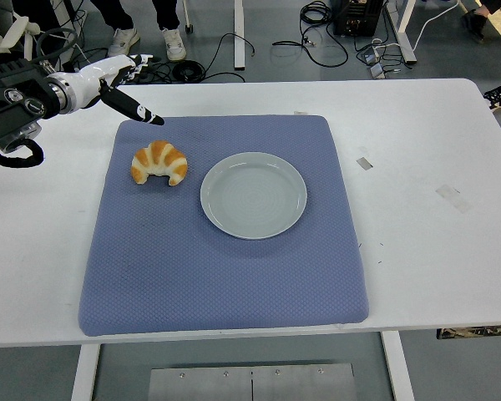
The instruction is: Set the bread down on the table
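Note:
A golden croissant [159, 163] lies on the blue mat [225, 276], just left of the empty pale plate [254, 195]. My left hand [125, 83] is raised above the mat's far left corner, well clear of the croissant. Its fingers are spread and hold nothing; the thumb [138, 109] points toward the mat. The right arm does not show.
The mat covers the middle of the white table [426, 209]. Small tape marks [452, 197] lie on the table at the right. Cables and people's feet [123, 39] show on the floor beyond the far edge.

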Robot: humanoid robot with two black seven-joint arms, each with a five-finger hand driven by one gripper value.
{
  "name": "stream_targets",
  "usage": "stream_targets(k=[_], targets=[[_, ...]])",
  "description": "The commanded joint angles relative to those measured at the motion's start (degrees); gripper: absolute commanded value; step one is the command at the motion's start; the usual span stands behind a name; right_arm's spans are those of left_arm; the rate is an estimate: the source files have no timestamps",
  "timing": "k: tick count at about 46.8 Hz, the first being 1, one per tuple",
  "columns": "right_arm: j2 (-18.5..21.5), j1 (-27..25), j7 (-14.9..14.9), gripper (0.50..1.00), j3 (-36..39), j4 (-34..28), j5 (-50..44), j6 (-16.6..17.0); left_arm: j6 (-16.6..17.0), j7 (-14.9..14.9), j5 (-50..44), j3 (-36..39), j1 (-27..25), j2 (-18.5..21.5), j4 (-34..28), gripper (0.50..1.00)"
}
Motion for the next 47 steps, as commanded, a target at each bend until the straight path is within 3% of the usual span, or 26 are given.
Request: stream_targets(k=[1, 14, 31, 47], targets=[[0.0, 0.0, 0.0, 1.000, 0.0, 0.0, 0.0, 0.0, -0.3, -0.1, -1.4, -0.4, 0.2, 0.3, 0.0, 0.983], [0.0, 0.0, 0.0, 1.000, 0.0, 0.0, 0.0, 0.0, -0.5, 0.3, -8.0, -5.9, 2.7, -0.1, 0.0, 0.983], [0.0, 0.0, 0.0, 1.000, 0.0, 0.0, 0.0, 0.0, -9.7, 3.5, -12.3, -11.3, 3.5, 0.3, 3.7, 0.983], [0.0, 0.0, 0.0, 1.000, 0.0, 0.0, 0.0, 0.0, -11.2, 3.7, -17.7, -19.1, 7.6, -0.2, 6.2, 0.984]])
